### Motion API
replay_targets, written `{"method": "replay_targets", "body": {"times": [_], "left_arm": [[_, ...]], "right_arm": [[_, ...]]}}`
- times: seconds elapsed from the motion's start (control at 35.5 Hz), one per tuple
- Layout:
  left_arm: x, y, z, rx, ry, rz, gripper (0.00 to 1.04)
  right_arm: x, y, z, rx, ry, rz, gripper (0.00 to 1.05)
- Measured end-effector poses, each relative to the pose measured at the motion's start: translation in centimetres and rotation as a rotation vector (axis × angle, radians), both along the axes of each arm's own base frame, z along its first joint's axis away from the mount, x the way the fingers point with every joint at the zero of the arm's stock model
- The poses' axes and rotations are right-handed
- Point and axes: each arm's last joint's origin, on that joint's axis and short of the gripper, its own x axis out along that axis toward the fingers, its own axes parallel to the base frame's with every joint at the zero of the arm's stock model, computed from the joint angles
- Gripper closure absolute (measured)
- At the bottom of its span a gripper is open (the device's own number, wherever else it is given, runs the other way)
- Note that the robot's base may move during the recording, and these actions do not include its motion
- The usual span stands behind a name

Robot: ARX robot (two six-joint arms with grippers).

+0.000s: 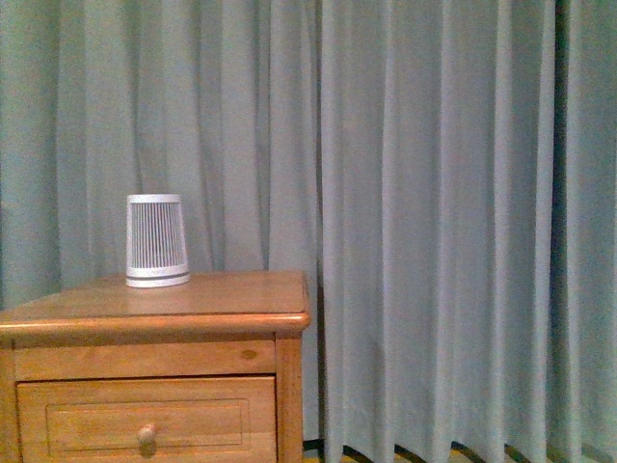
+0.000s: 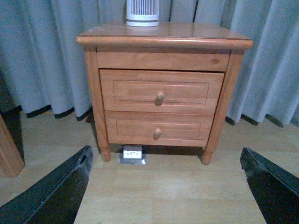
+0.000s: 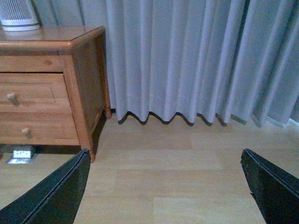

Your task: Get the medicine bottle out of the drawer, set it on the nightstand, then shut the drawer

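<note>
The honey-brown nightstand (image 1: 154,309) (image 2: 164,42) (image 3: 51,39) stands against the curtain. Its upper drawer (image 2: 161,91) (image 1: 145,420) (image 3: 28,93) is shut, with a round wooden knob (image 2: 160,96). The medicine bottle is out of view. My left gripper (image 2: 166,182) is open, well back from the nightstand and facing its front, black fingers (image 2: 56,191) wide apart over the floor. To the right of the nightstand my right gripper (image 3: 163,186) hangs open over bare floor. Neither holds anything.
A white tapered device with dark slats (image 1: 156,241) (image 2: 142,11) sits on the nightstand top. The lower drawer (image 2: 159,131) is shut. A small white box (image 2: 132,153) lies under the nightstand. Grey curtains (image 1: 434,212) hang behind. A wooden furniture edge (image 2: 9,149) shows beside the left gripper.
</note>
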Motion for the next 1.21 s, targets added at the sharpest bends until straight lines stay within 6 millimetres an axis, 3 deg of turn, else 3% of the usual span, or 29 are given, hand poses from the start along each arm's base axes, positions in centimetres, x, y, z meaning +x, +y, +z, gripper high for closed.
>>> {"method": "replay_targets", "body": {"times": [0.34,0.45,0.62,0.84,1.01,1.21], "left_arm": [[0.0,0.0,0.0,-0.003,0.005,-0.002,0.07],[1.0,0.1,-0.7,-0.053,0.2,-0.01,0.07],[4.9,-0.1,0.3,-0.037,0.174,-0.021,0.07],[12.7,-1.1,0.5,-0.022,0.136,-0.04,0.07],[19.0,-2.7,-2.6,0.01,0.135,-0.093,0.07],[23.3,-3.1,-5.6,0.021,0.188,-0.092,0.07]], "right_arm": [[0.0,0.0,0.0,0.0,0.0,0.0,0.07],[0.0,0.0,0.0,0.0,0.0,0.0,0.07],[0.0,0.0,0.0,0.0,0.0,0.0,0.07],[0.0,0.0,0.0,0.0,0.0,0.0,0.07],[0.0,0.0,0.0,0.0,0.0,0.0,0.07],[0.0,0.0,0.0,0.0,0.0,0.0,0.07]]}}
